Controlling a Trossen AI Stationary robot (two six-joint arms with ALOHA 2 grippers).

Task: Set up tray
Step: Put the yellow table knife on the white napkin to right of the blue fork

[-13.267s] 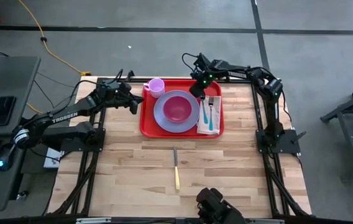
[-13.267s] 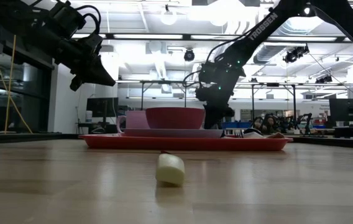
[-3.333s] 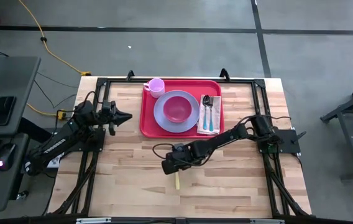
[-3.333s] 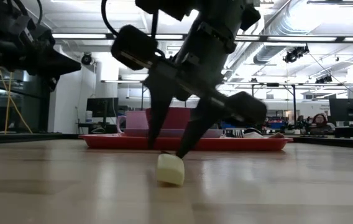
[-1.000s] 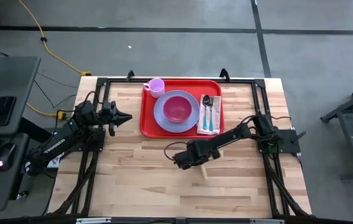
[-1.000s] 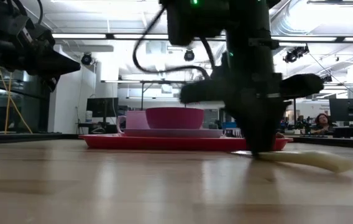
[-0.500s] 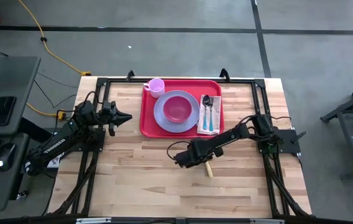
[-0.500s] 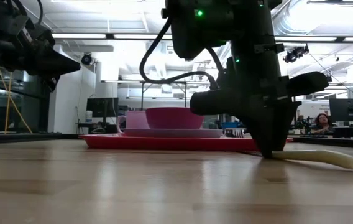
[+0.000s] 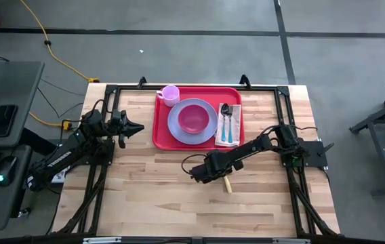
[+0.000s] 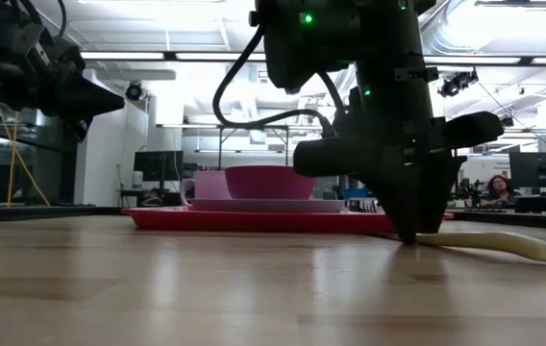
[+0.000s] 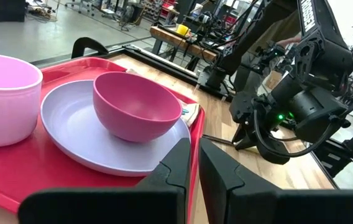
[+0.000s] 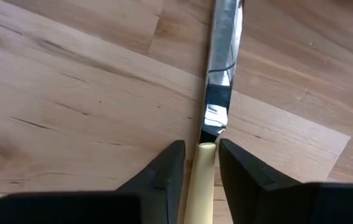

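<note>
Knife (image 9: 227, 181) now lying on bare wood at lower centre of the high view, dragged rightward from its earlier spot and short of the tray (image 9: 160, 129) at upper centre. Right gripper (image 12: 195, 160) loosening, fingers just parted either side of the yellow handle, seemingly no longer clamping. Left gripper (image 9: 137, 126) parked left of tray, nearly closed, empty; knife probably set down for regrasping.

Knife (image 12: 209, 149) handle cut off at frame edge, tray (image 10: 254, 220) contents partly hidden

Two black jointed arms, looped cables, white TROSSEN lettering, green light.
</note>
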